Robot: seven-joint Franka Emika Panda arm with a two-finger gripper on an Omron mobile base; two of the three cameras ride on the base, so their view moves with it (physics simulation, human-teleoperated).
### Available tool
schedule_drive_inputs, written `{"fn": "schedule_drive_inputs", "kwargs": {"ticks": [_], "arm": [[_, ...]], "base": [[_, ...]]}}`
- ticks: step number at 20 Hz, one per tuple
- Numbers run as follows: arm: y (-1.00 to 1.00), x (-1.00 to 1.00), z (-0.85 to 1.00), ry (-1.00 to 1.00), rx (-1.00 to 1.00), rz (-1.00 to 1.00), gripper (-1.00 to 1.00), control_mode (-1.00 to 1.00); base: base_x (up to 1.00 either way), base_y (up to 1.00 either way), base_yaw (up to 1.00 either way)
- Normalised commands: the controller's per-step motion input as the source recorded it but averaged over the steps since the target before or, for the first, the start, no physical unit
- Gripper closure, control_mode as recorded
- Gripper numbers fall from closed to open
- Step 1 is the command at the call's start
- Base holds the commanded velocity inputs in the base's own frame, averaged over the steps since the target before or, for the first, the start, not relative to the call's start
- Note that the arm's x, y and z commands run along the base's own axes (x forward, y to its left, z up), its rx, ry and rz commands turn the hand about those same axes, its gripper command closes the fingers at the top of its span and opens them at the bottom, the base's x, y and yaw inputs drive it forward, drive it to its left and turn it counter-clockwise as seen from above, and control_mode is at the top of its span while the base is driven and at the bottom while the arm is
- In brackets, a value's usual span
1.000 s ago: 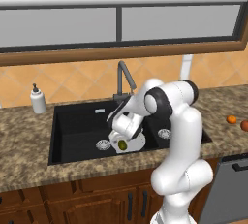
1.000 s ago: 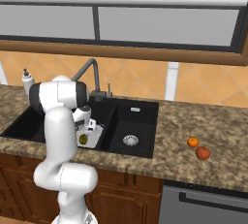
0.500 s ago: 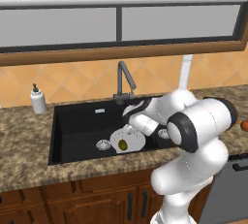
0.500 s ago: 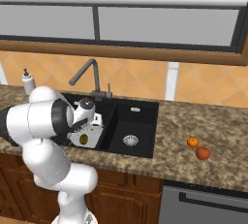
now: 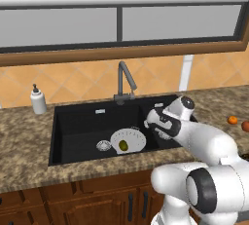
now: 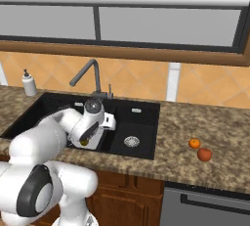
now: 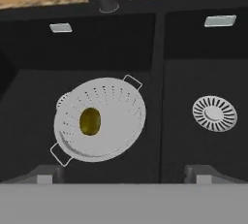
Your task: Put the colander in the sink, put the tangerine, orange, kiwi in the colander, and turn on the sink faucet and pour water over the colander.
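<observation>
The white-grey colander (image 7: 100, 119) sits in the wide left basin of the black sink (image 7: 29, 121), and the olive-green kiwi (image 7: 90, 121) lies inside it. My gripper (image 7: 122, 174) hangs open and empty above the divider between the basins, back from the colander, with its fingertips (image 7: 46, 174) far apart. From the left base, the gripper (image 5: 152, 125) is just right of the colander (image 5: 130, 139) and kiwi (image 5: 124, 145). The faucet (image 5: 124, 80) stands behind the sink with no water running. The tangerine and orange are the two round fruits (image 6: 194, 143) (image 6: 204, 154) on the right counter; I cannot tell which is which.
A white soap dispenser (image 5: 38, 100) stands on the counter left of the sink. The narrower right basin holds only its silver drain (image 7: 214, 113). A dishwasher front (image 6: 210, 205) sits below the right counter. My own arm's elbow (image 5: 214, 146) bulks over the sink's front right.
The hand has pulled up and to the right, away from the colander, while the elbow swung forward and low. The kiwi stays in the colander. The jaws stand a touch wider.
</observation>
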Motion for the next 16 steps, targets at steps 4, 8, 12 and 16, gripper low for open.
{"fn": "schedule_drive_inputs", "kwargs": {"ticks": [4,8,12,16], "arm": [[-0.87,0.0,1.0,0.0,-0.06,-0.17,-1.0,-1.0],[-0.99,0.0,0.73,0.0,-0.1,-0.19,-1.0,-1.0],[-1.0,0.0,0.23,0.0,-0.06,-0.18,-1.0,-1.0],[-1.0,-0.09,0.03,0.0,0.0,-0.16,-1.0,-1.0]], "base": [[0.0,0.0,0.0],[0.0,0.0,0.0],[0.0,0.0,0.0],[0.0,0.0,0.0]]}}
